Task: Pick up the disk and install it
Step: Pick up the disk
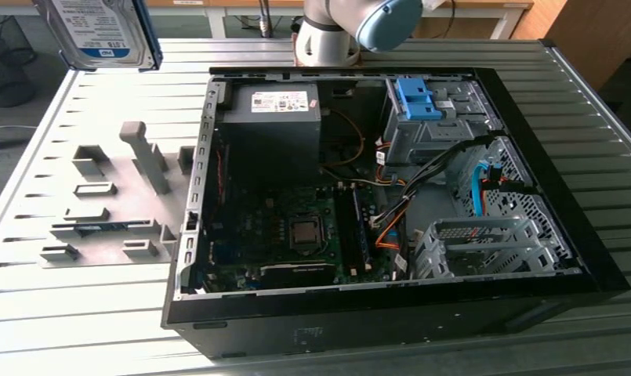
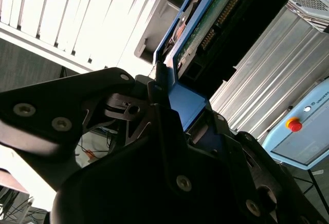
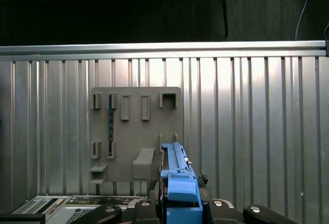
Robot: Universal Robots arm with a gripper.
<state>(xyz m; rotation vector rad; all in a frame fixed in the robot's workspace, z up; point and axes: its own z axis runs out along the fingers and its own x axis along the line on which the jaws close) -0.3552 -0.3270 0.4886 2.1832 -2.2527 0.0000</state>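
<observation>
Since the claw [image 2: 181, 106] pinches the disk [image 2: 208, 26] by one end of its blue carrier [image 2: 187, 103] alone, the long body stands out past the fingers unsupported; likely fault: the disk swings or slides in the grip if the plastic flexes. Disk position: in the claw, lifted clear of the table [image 3: 257, 131]. Pad contact: hidden behind the claw's own black body, so depth of hold cannot be told. Beyond the disk's far end: a grey fixture board [image 3: 136, 129], lying on the slatted table, well apart from the claw. Farther off: the open case [image 1: 566, 235], with cables [image 1: 399, 211] close beside the cage [image 1: 487, 247]; likely fault: snagging, or a jammed entry if the carrier arrives tilted. Exterior view: disk cut off by the frame edge. Destination bay: cannot tell.
</observation>
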